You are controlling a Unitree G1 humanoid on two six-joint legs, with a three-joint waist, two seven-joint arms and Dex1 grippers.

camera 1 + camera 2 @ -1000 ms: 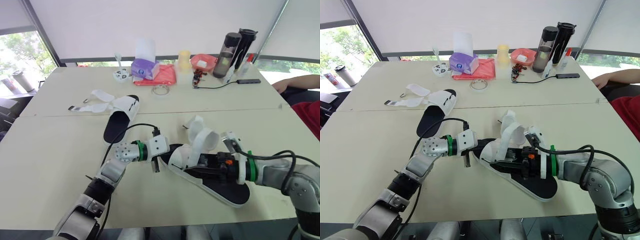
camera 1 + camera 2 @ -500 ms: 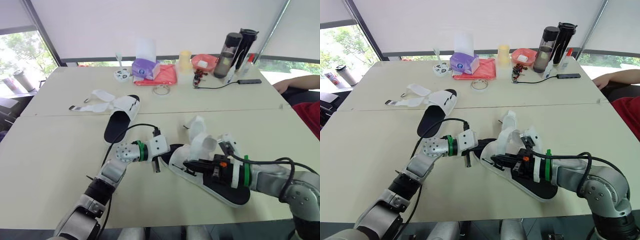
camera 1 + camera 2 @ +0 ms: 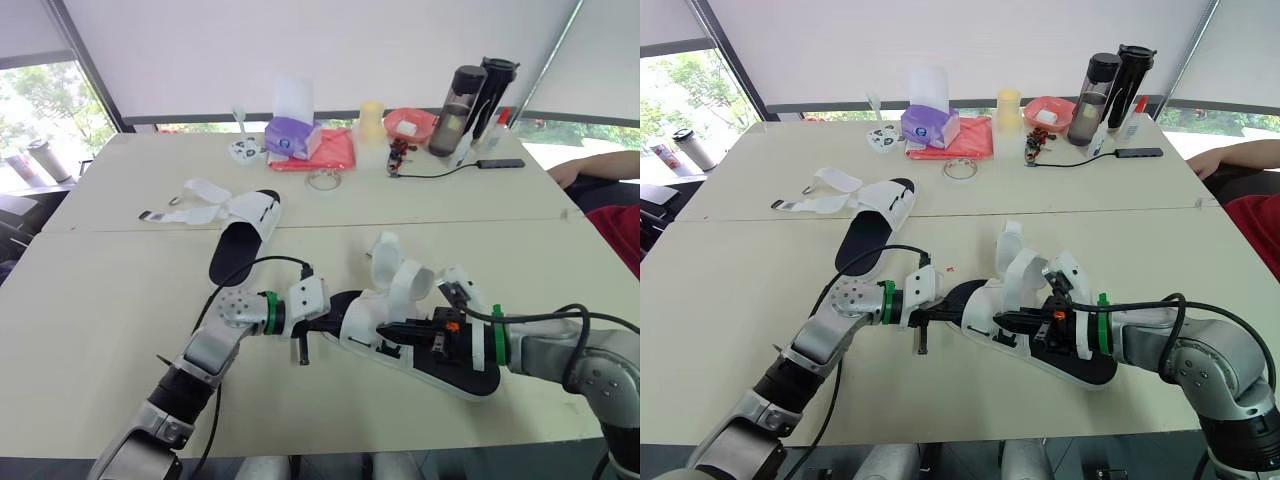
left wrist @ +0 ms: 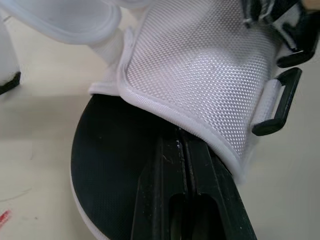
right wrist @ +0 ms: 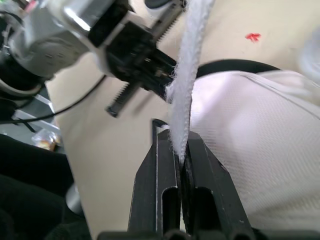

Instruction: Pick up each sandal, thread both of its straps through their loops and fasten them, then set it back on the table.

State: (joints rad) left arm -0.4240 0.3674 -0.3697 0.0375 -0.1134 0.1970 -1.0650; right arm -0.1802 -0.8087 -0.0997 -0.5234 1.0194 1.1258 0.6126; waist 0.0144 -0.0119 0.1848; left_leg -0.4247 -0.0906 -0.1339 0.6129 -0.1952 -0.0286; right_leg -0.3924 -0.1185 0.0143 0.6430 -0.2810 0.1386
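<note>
The sandal (image 3: 365, 322) being worked on is near the front edge of the table (image 3: 110, 300), a bit toward the right side. The left end effector (image 4: 184, 144) is shut on nothing, with its tips against the sandal's toe end, right where the white top meets the black sole. The right end effector (image 5: 179, 146) is pinched tight on 1 white strap (image 5: 192, 75), holding it up over the sandal.

A few things could go wrong from here, I think. The strap is thin and held only by a small pinch, so it could slip out if pulled hard. The black loop (image 4: 277, 102) on the side of the sandal is narrow, so the strap end could miss it or fold over. The toe is also not gripped, so the sandal could twist or slide when the strap gets tugged. The 2 end effectors are close together and could bump.

The second sandal (image 3: 240, 240) lies toward the left side of the table, well apart, with its straps spread open. Along the far edge are a tissue box (image 3: 290, 135), a red cloth (image 3: 338, 152), a tape roll (image 3: 322, 180), a pink bowl (image 3: 408, 122) and 2 bottles (image 3: 465, 95). A person's arm (image 3: 595, 165) rests at the right edge. None of these is in the way.
</note>
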